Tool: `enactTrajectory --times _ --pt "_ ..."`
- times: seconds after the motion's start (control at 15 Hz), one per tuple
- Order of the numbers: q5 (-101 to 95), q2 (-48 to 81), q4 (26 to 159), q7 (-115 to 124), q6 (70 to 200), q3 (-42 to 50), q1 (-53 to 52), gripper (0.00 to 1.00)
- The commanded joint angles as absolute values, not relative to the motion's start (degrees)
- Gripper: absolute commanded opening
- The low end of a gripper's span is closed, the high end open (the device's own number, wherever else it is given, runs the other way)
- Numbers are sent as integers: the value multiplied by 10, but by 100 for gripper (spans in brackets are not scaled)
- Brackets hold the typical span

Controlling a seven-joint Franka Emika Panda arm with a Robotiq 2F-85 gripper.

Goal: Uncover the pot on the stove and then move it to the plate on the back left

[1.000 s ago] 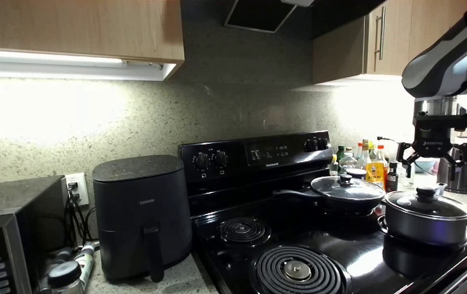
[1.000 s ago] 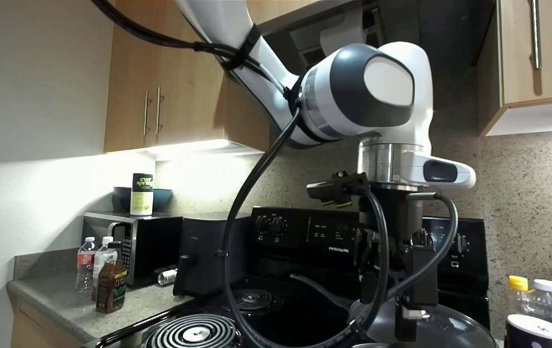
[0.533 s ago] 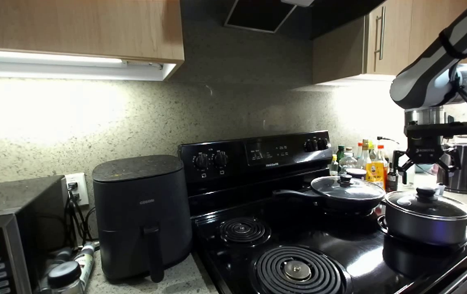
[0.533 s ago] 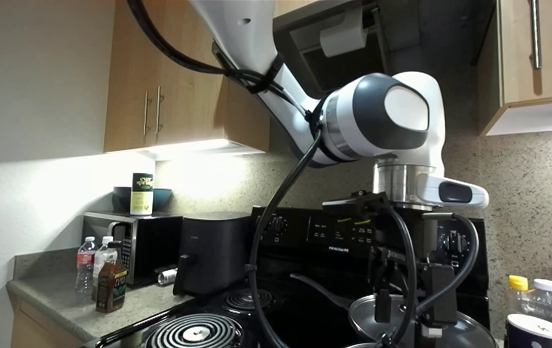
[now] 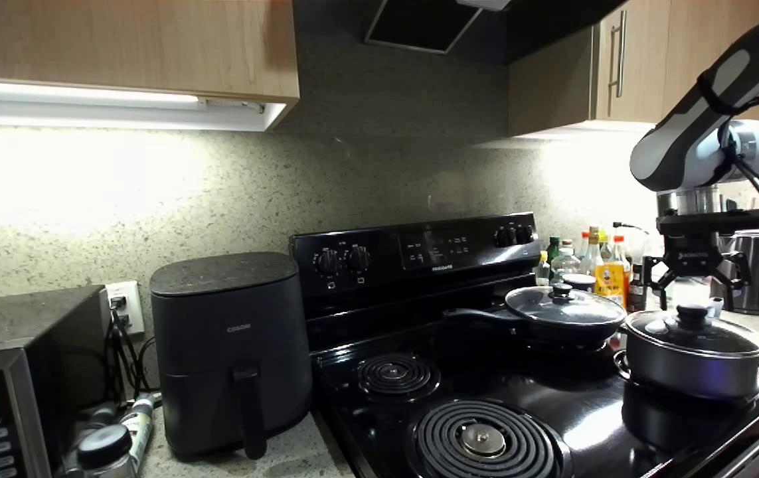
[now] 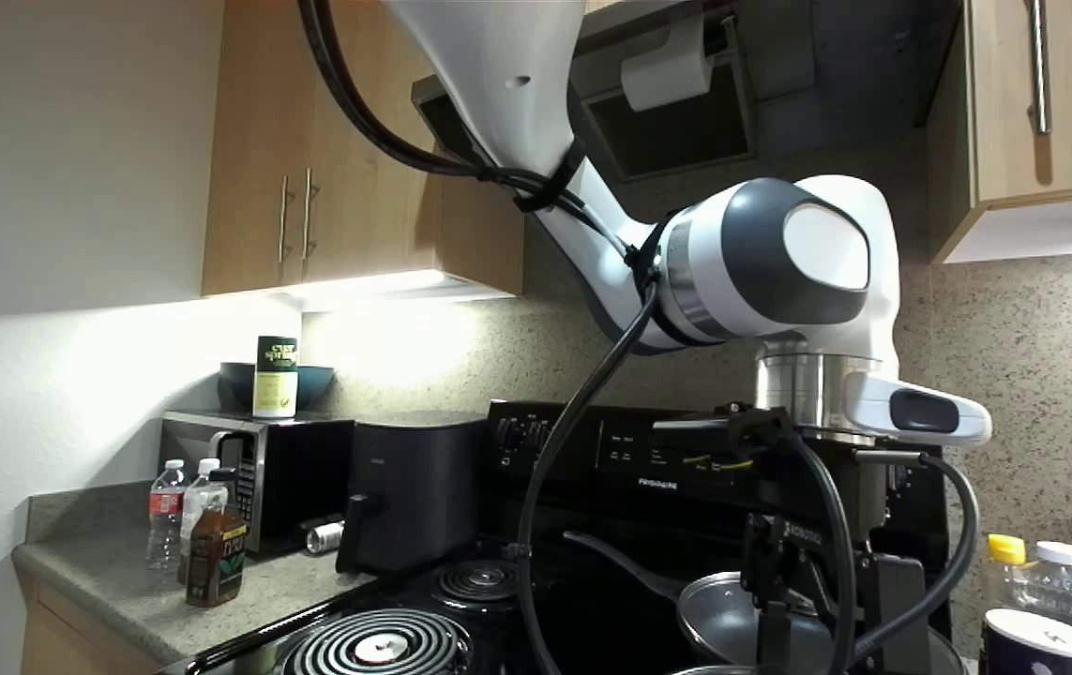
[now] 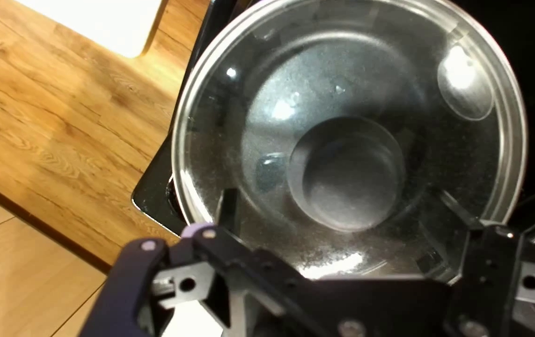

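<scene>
The dark grey pot [image 5: 691,368] stands on the front right of the black stove [image 5: 552,392], covered by a glass lid [image 7: 323,84] with a metal rim. The lid has a round black knob [image 5: 692,317], which also shows in the wrist view [image 7: 347,178]. My gripper [image 5: 696,302] is open and empty just above the lid, pointing down. In the wrist view its fingers [image 7: 335,196] are spread on either side of the knob. The plate, a small coil burner [image 5: 396,376], is bare at the back left; it also shows in an exterior view [image 6: 484,581].
A lidded pan [image 5: 564,322] stands behind the pot, its handle [image 5: 482,315] pointing left. A larger coil burner [image 5: 485,438] is at the front left. An air fryer [image 5: 230,352] stands left of the stove. Bottles [image 5: 608,272] and a kettle [image 5: 754,272] stand to the right.
My arm and gripper have come down towards the pot's lid, shifting slightly left in one of the exterior views and right in another. The jaws stay open. The pot and lid have not moved.
</scene>
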State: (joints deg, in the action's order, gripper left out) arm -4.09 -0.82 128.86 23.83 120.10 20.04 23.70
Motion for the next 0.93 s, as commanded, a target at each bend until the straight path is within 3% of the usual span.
enactTrajectory --times 0.0,0.33,0.6,0.67,0.73,0.87 --pt "-32 -3 1277 233 1183 207 231 71" --pt "-24 -19 1271 229 1166 204 226 37" --pt "-33 -29 1266 227 1140 200 216 34" --pt "-32 -29 1264 226 1136 200 214 71" --pt "-29 -27 1262 225 1130 200 213 72" --pt "-26 -23 1255 224 1115 200 211 83"
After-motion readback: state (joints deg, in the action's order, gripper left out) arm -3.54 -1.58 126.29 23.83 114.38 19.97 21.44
